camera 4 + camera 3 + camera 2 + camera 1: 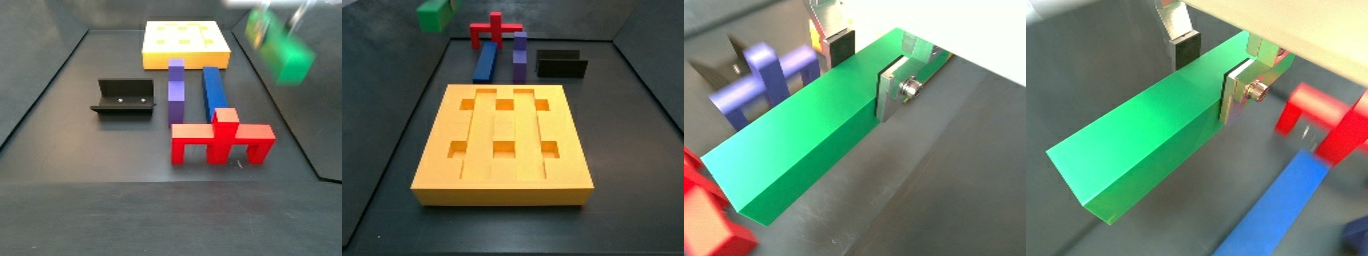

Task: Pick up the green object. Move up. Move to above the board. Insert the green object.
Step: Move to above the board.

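Note:
The green object [1140,145] is a long plain green bar, held between my gripper's [1212,72] silver fingers in both wrist views [804,150]. The gripper [867,68] is shut on the middle of it. In the side views the bar hangs high in the air, off the floor: at the far left corner [433,13] and, blurred, at the far right [285,52]. The board [502,192] is a thick orange-yellow slab with grooves and six square holes, lying on the floor apart from the bar; it also shows at the far end [187,61].
A blue bar [485,62] and a purple piece [519,58] lie side by side beyond the board, with a red piece [496,30] behind them. The fixture [561,65] stands beside them. The red piece [1327,120] and blue bar [1287,205] lie below the held bar.

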Motion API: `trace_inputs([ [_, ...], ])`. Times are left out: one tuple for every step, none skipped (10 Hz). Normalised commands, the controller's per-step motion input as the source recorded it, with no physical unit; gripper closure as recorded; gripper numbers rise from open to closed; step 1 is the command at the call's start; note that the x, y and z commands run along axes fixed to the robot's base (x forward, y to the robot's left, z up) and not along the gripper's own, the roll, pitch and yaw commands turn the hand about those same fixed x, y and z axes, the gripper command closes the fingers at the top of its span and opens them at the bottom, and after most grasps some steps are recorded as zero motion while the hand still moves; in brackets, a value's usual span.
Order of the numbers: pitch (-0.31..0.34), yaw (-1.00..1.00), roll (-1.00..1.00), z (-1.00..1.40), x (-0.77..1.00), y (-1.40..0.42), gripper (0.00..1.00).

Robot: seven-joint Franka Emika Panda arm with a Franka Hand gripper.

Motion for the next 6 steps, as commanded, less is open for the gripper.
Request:
trace_inputs([
  [0.051,0.0,0.02,1.4,-0.01,0.0,1.0],
  [0.099,0.0,0.0,1.4,0.01,0.01,1.0],
  [0.099,0.0,0.0,1.4,-0.02,0.0,1.0],
  [0.057,0.0,0.0,0.69,-0.01,0.0,1.0],
  [0.039,0.0,0.0,0.28,0.02,0.0,1.0],
  [0.175,-0.03,0.08,0.22,0.88,-1.4,1.0],
])
